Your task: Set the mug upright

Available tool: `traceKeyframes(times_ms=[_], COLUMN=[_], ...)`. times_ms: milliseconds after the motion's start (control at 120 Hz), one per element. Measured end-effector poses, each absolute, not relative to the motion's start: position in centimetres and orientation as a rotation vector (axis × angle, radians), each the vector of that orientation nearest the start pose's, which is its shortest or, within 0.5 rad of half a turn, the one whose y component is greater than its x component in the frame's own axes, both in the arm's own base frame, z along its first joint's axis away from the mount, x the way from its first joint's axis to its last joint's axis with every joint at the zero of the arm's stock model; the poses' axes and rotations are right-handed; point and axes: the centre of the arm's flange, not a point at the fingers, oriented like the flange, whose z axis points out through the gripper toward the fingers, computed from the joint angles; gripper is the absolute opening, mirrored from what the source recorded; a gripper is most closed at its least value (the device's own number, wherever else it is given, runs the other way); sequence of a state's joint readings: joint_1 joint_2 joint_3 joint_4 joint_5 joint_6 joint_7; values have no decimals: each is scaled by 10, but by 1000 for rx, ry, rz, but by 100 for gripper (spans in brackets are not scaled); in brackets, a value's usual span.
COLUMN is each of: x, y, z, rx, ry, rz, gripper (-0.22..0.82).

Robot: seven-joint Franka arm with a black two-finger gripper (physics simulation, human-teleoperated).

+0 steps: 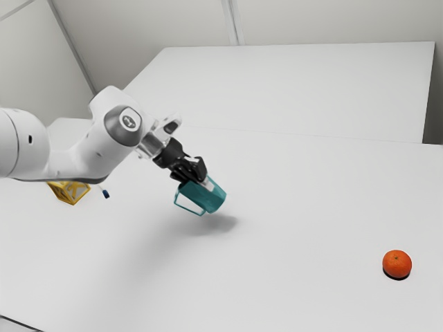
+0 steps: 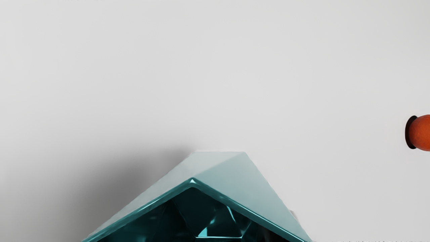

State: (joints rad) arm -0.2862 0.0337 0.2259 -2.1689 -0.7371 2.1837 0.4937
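Note:
My gripper [image 1: 196,178] is at the middle left of the exterior view, pointing down toward the exterior view's right, with its fingers on the teal mug [image 1: 213,199]. The mug hangs tilted at the fingertips, its shadow on the table below it, and its handle is on the exterior view's left side. In the wrist view the faceted mug [image 2: 231,178] has its rim and dark inside facing my hand. Part of its body is hidden behind the fingers in the exterior view.
An orange [image 1: 396,263] lies on the white table [image 1: 304,277] toward the exterior view's right; part of it also appears as an orange [image 2: 420,132] in the wrist view. A yellow object [image 1: 70,192] and a small blue item [image 1: 106,194] are beneath the arm.

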Motion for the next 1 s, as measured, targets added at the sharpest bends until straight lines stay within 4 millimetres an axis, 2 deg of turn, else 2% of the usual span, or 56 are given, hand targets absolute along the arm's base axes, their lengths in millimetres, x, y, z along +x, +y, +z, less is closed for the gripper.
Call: traceKeyframes(times_ms=[275, 792, 1000], x=[539, 533, 526], y=[-42, -6, -2], z=[390, 380, 372], rx=[2764, 2974, 3025], ry=[-231, -223, -218], rz=[116, -11, -94], gripper=[-18, -18, -18])
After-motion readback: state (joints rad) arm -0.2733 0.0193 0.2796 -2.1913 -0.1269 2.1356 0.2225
